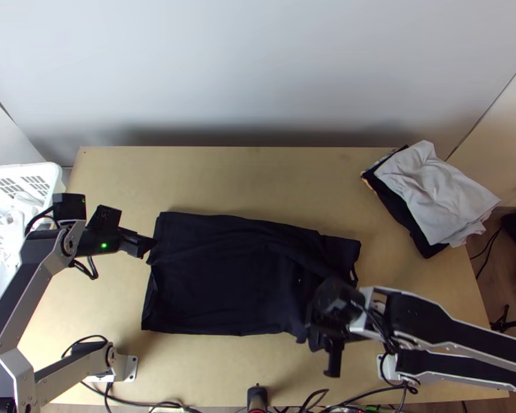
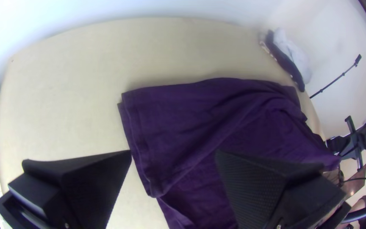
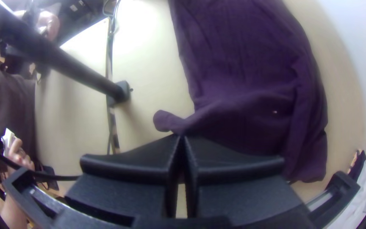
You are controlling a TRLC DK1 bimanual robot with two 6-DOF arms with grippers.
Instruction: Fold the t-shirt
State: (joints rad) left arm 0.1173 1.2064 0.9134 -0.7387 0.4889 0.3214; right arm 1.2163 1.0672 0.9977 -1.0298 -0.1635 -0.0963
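Across the wooden table (image 1: 223,179), the dark t-shirt (image 1: 217,289) is being pinched — so far as can be judged — at its bunched near edge by the pressed-together fingertips of the right gripper (image 1: 325,322), while the left gripper (image 1: 150,246) is being held wide-spread over the shirt's left edge.

seemingly a robotics lab: robot arms (image 1: 430,320), wooden table (image 1: 223,175), trailing cables (image 1: 165,405)

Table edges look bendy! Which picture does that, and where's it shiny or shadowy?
Left wrist view: the table's far edge curves; right wrist view: bright glare on the table beside the dark t-shirt; top view: soft grey shadow low on the wall.
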